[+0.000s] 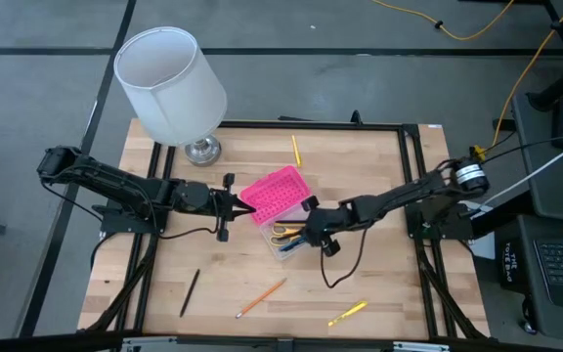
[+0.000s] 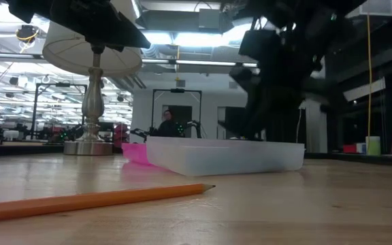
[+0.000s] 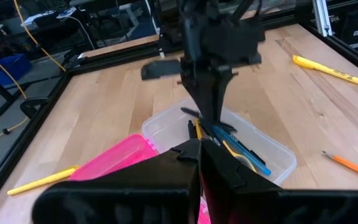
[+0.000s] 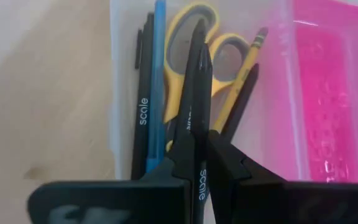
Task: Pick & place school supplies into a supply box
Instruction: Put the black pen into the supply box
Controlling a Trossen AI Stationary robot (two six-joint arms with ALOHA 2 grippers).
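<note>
A: What does the small rectangular pencil case with the clear plastic base [image 1: 286,242] and hot-pink ribbed hinged lid [image 1: 272,194] look like?

B: It lies open near the middle of the pale wooden table [image 1: 379,284]. The lid is folded back flat beside the base, on the side toward the white drum lampshade [image 1: 169,83] of the silver-footed lamp. In the base lie small scissors with yellow-orange handles [image 4: 194,43], a blue pen [image 4: 159,74], a black pen printed "scale" [image 4: 143,118] and a yellow pencil with a pink eraser [image 4: 241,81].

A: And the grippers?

B: The right gripper [image 4: 197,74] hangs over the base with its fingers clamped on a thin black pen [image 4: 201,177], also printed "scale", pointing down into the case. The left gripper [image 1: 247,207] hovers well above the lid, fingers pressed together.

A: What is outside the case?

B: Beyond the lid lies a yellow marker [image 1: 296,150]. On the other side of the case, toward the table's front edge, lie an orange pencil [image 1: 262,297], a thin black pen [image 1: 190,292] and a yellow marker [image 1: 348,313], all well apart from it.
</note>
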